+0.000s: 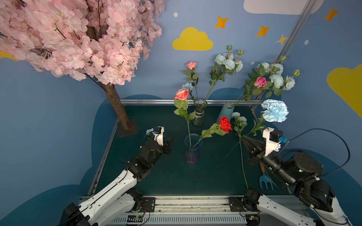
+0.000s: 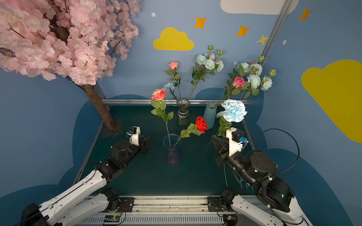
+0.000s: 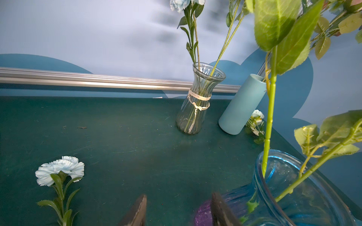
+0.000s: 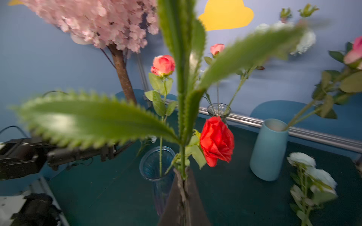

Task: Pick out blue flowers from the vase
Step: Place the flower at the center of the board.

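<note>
Gripping the thin green stem of a large ruffled pale-blue carnation point(image 1: 274, 110), the right gripper point(image 1: 243, 138) was clamped shut, stem running up-right, clear of the blue glass vase point(image 1: 192, 148); the left gripper point(image 1: 170, 145) hung half-open, empty.

Dim, even light; both top views bow at the edges, and the right wrist view's near leaves blur.

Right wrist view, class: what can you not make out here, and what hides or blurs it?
- Held blue flower: its bloom is cut off by the top edge; only stem and blurred leaves show.
- Right tool: shut on that stem, its base cut off below.
- Blue flowers on the table: blurred.
- Blue glass vase: partly behind the tool.
</note>
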